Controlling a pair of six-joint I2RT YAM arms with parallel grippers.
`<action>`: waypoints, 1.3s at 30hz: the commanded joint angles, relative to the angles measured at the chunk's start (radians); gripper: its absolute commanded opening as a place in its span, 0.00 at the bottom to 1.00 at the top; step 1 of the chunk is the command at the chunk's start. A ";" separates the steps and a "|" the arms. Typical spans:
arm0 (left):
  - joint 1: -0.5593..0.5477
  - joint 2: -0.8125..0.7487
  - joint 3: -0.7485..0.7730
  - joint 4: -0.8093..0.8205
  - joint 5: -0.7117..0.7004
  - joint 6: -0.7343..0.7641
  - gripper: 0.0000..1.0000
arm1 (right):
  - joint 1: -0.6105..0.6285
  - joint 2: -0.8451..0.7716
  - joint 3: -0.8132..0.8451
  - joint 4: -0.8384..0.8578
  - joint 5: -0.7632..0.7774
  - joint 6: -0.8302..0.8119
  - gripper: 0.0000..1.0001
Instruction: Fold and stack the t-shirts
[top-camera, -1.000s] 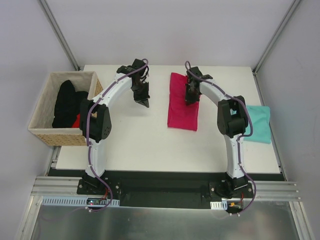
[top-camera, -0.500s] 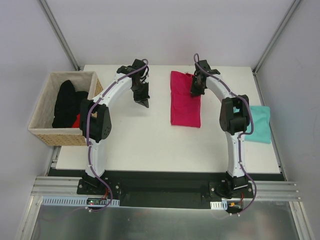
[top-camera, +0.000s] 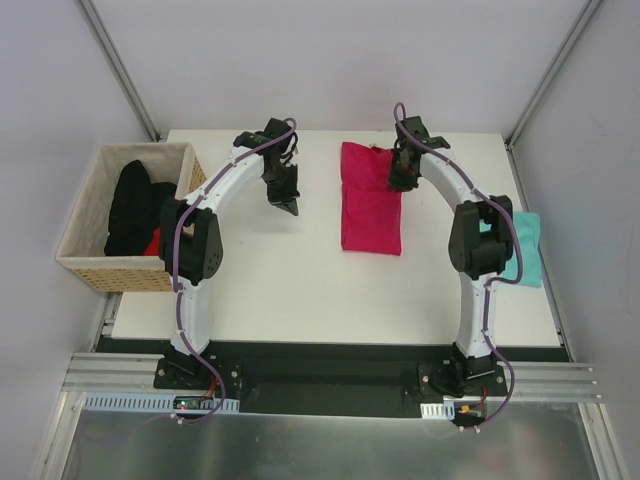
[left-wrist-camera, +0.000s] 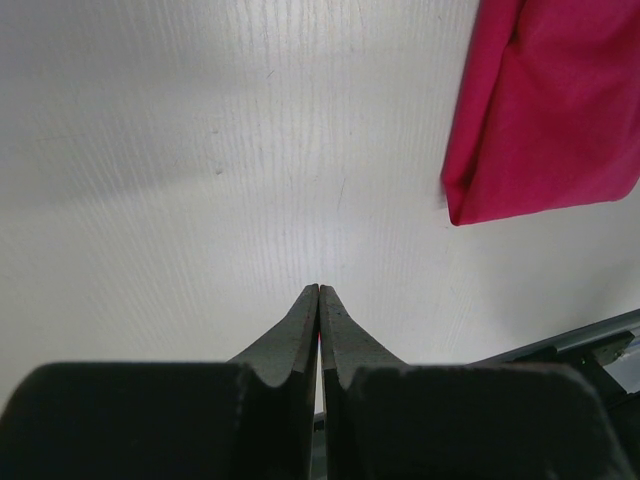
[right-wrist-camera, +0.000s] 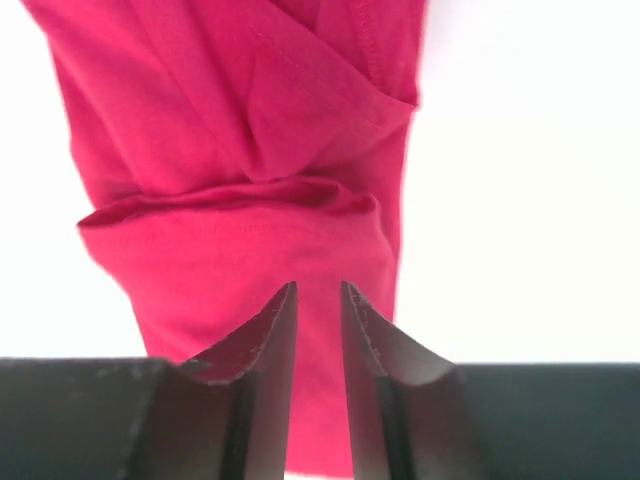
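Table (top-camera: 300, 285) — one pink shirt (top-camera: 368, 212), one teal shirt (top-camera: 528, 245).

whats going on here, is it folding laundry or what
Two robot arms are working on t-shirts on a white table. The right arm is over the far end of the pink shirt, which lies folded into a long strip; its jaws stand slightly apart, gripping nothing. The left arm hovers over bare table with jaws shut and empty. The teal shirt lies apart at the right edge, not stacked yet. A black garment sits in the basket.
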 joint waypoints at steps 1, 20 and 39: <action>-0.001 -0.075 -0.001 -0.010 0.015 0.003 0.00 | 0.002 -0.183 -0.059 0.008 0.079 -0.004 0.29; -0.013 -0.355 -0.214 0.109 -0.052 -0.030 0.00 | 0.002 -0.073 -0.110 0.028 -0.137 0.030 0.01; -0.013 -0.518 -0.321 0.108 -0.118 -0.057 0.00 | 0.003 -0.004 -0.186 0.073 -0.229 0.133 0.01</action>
